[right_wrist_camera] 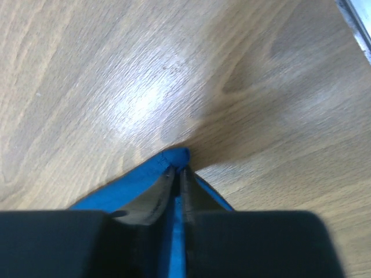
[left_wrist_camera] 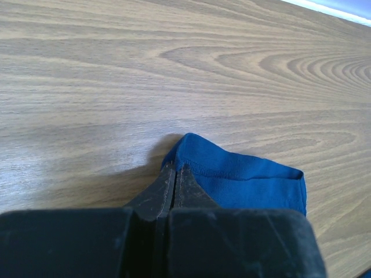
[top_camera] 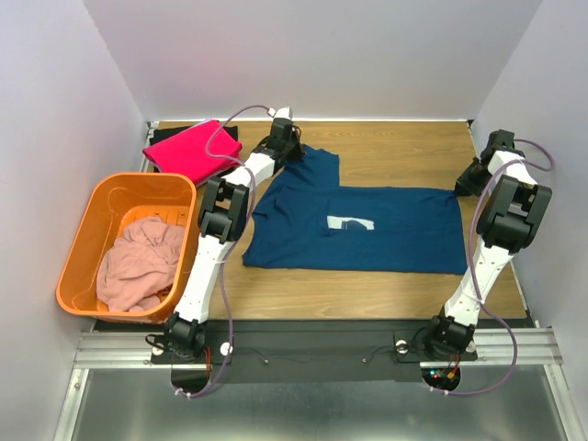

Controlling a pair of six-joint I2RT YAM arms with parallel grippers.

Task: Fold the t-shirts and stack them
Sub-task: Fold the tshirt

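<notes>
Navy cloth covers the middle of the tabletop: the navy t-shirt lies flat with its white print facing up. The left pincer is pressed together on a fold of hem at the shirt's far left part. The right pincer pinches the far right corner, with only a sliver of blue showing past its tips. A folded bright pink t-shirt sits at the far left of the tabletop. A pale pink t-shirt is heaped in the orange basket.

The weakest point looks like the right-hand bite. It holds so little cloth that a quick lift or a pull toward the near edge could strip the corner out and collapse that side. On the left, I cannot tell whether both layers are caught; if only one is, the lower layer would stay behind and the fold would bunch up. Uneven travel between the two arms would skew the crease across the print. The left arm also works close to the bright pink t-shirt, so a wide swing there could nudge it out of shape.
</notes>
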